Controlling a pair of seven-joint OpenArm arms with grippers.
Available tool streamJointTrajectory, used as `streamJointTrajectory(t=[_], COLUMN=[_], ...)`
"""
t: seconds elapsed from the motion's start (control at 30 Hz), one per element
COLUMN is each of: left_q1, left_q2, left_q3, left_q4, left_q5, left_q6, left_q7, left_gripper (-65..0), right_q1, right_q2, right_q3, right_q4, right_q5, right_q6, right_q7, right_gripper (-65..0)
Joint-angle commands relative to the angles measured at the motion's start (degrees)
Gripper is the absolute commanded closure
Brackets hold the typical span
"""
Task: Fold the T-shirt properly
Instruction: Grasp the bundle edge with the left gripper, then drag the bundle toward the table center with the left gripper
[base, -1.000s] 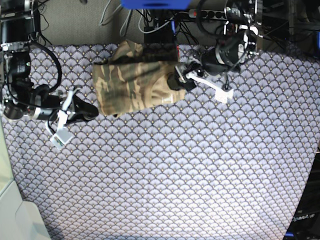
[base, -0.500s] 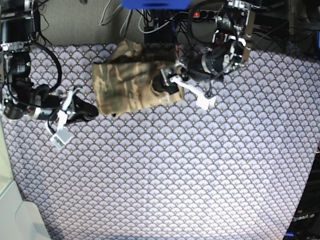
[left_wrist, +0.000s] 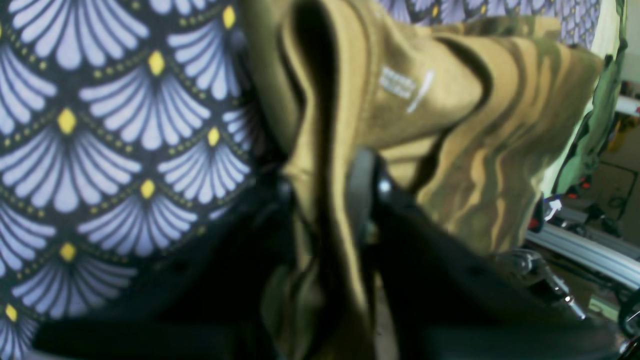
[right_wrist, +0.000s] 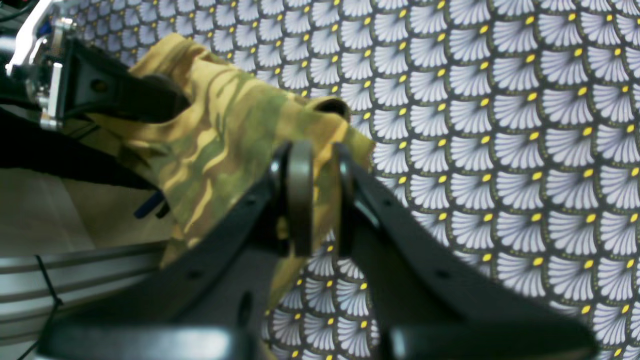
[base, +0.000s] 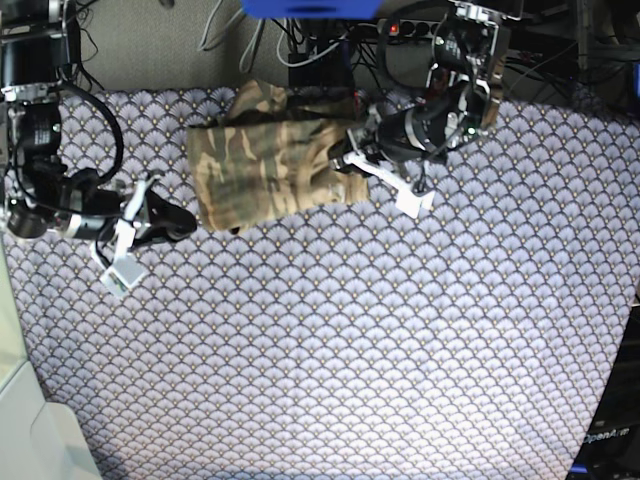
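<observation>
The left fingers (left_wrist: 325, 200) (right_wrist: 315, 200) pinch an edge of the T-shirt (base: 275, 165) and the right ones hold nothing, both nearly closed.

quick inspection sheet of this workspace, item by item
surface: fan-patterned cloth covers the table, lying flat
job's things: camouflage T-shirt partly folded at the far edge
clutter: nothing seen
grippers: left claw shut on a T-shirt fold; right claw shut and empty
cables: black cables and a power strip behind the table
surroundings: blue object at the top edge; grey floor beyond the table
</observation>
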Motion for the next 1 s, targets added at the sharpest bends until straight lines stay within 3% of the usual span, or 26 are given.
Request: streamJointTrajectory(t=[0.0, 0.37, 0.67, 0.77, 0.9, 0.97], left_q1=[-1.6, -13.9, -25.6, -28.8, -33.8, -35.4], left_q2=[-0.1, -0.1, -0.1, -2.2, -5.9, -7.1], left_q3=[0.0, 1.5, 18.6, 25.0, 32.5, 33.1], left_q4=[0.7, -7.4, -11.5, -11.5, -11.6, -11.8], left_q5=[-0.4, 1.4, 17.5, 23.9, 25.0, 25.0], left_q6=[-0.2, -0.6, -0.7, -0.7, -1.1, -4.2], left_q7=[-0.3, 0.3, 5.6, 6.4, 5.9, 5.4], left_gripper=[0.0, -0.6, -0.6, -0.6, -0.6, -0.6], right_q1=[1.0, 1.0, 0.9, 0.9, 0.9, 0.9], right_q2=[1.1, 2.2, 4.9, 6.2, 6.9, 7.4], right_q3=[0.7, 0.8, 0.9, 1.8, 4.9, 6.0], right_q4=[0.8, 0.8, 0.8, 0.7, 0.7, 0.7], right_q5=[1.3, 1.3, 1.3, 1.3, 1.3, 1.3], right_q6=[0.2, 0.2, 0.2, 0.2, 0.2, 0.2], right_q7=[1.1, 1.1, 1.1, 1.1, 1.0, -0.1], right_gripper=[-5.8, -5.8, -5.8, -5.8, -5.8, -5.8])
